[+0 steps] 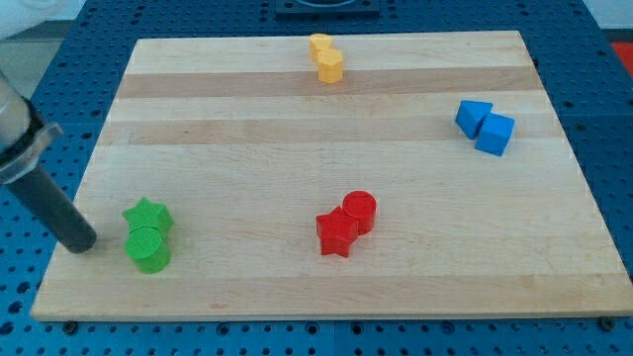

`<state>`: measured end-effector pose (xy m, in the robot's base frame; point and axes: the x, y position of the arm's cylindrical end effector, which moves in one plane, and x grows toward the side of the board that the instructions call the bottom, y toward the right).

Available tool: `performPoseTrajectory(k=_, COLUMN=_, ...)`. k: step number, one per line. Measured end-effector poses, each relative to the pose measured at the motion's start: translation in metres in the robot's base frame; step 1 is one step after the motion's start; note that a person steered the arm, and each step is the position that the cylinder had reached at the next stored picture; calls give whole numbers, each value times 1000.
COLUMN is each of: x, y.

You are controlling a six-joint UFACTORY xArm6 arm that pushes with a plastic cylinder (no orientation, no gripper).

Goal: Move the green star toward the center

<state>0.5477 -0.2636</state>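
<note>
Overhead, a pale wooden desk (pixel 326 129) was seen lying on a blue perforated surface (pixel 613 119). A dark rod entered from the view's left edge and sloped down to my tip (pixel 83 242), which was placed at the desk's near left edge. No gripper was fitted, so no grasping state could be told. The green star (pixel 147 215) was found near the near left corner, just right of my tip and a little apart from it. A green cylinder (pixel 148 248) was set touching the star on its near side. Near the middle of the desk, somewhat toward the near edge, a red star (pixel 337 231) was seen touching a red cylinder (pixel 360 210) on its far right. At the far edge, around the middle, two yellow blocks (pixel 325 58) were pressed together, their shapes hard to make out. On the right side, two blue blocks (pixel 485 127) were seen touching, one cube-like.
</note>
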Motion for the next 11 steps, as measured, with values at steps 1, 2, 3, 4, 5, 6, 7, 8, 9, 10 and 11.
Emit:
performPoseTrajectory(k=1, x=0, y=18)
performPoseTrajectory(k=2, x=0, y=32)
performPoseTrajectory(k=3, x=-8, y=49)
performPoseTrajectory(k=4, x=-17, y=66)
performPoseTrajectory(k=5, x=-21, y=90)
performPoseTrajectory(k=6, x=-37, y=98)
performPoseTrajectory(k=7, x=-54, y=101)
performPoseTrajectory(k=8, x=-60, y=122)
performPoseTrajectory(k=9, x=-75, y=146)
performPoseTrajectory(k=10, x=-90, y=173)
performPoseTrajectory(k=11, x=-107, y=199)
